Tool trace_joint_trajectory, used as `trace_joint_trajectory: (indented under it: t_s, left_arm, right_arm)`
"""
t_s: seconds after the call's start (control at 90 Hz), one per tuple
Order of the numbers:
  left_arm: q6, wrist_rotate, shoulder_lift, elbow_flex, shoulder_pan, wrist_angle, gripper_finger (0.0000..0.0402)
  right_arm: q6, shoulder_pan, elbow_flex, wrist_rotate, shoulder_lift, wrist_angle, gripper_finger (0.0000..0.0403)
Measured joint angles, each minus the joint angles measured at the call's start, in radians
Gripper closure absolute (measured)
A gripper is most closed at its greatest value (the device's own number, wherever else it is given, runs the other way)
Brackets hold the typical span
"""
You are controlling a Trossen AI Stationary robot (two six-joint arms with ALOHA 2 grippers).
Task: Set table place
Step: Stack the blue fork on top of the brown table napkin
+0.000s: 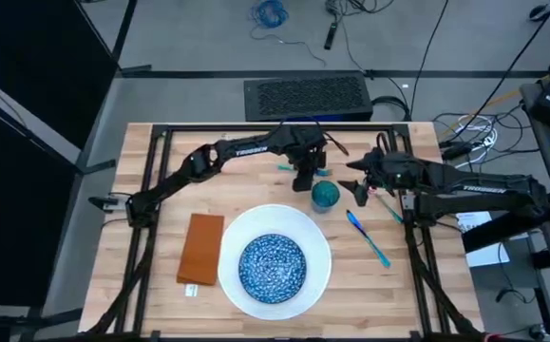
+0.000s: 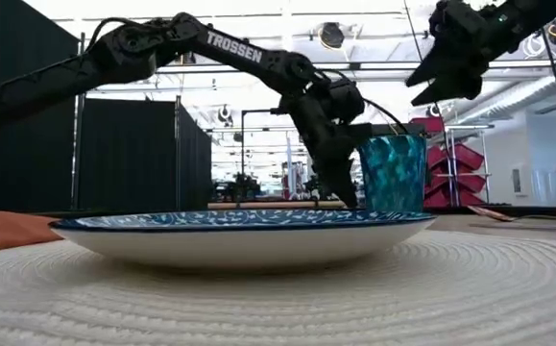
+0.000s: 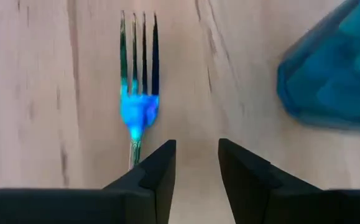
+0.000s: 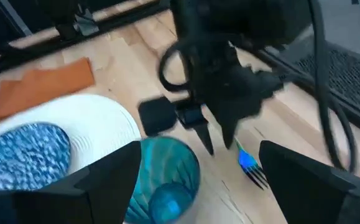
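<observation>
Two pincers over the light-wood table [image 1: 151, 152]: left pincer [image 3: 196, 163] released, low above the teal fork [image 3: 137, 93] just beside the teal cup [image 1: 325, 195]; right pincer [image 4: 198, 180] spread wide, raised near that cup. White placemat [image 1: 308, 237] holding speckled blue dish [image 1: 273, 266], orange napkin [image 1: 201, 248] beside it, blue cutlery [image 1: 368, 237] opposite. Beyond, grey floor, cables, black curtains.
</observation>
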Motion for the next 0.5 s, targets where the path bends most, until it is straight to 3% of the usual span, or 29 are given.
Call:
trace_joint_trajectory:
  t_s: [0.089,0.5]
  left_arm:
    - [0.022,-0.063,-0.025,0.002,-0.001,-0.004,0.0295]
    - [-0.034,-0.068,-0.089,0.003,0.051,0.044,0.0295]
  right_arm:
    - [0.015,-0.006,0.0,0.037,0.0,-0.042,0.009]
    - [0.066,-0.061,0.0,0.038,0.0,-0.049,0.009]
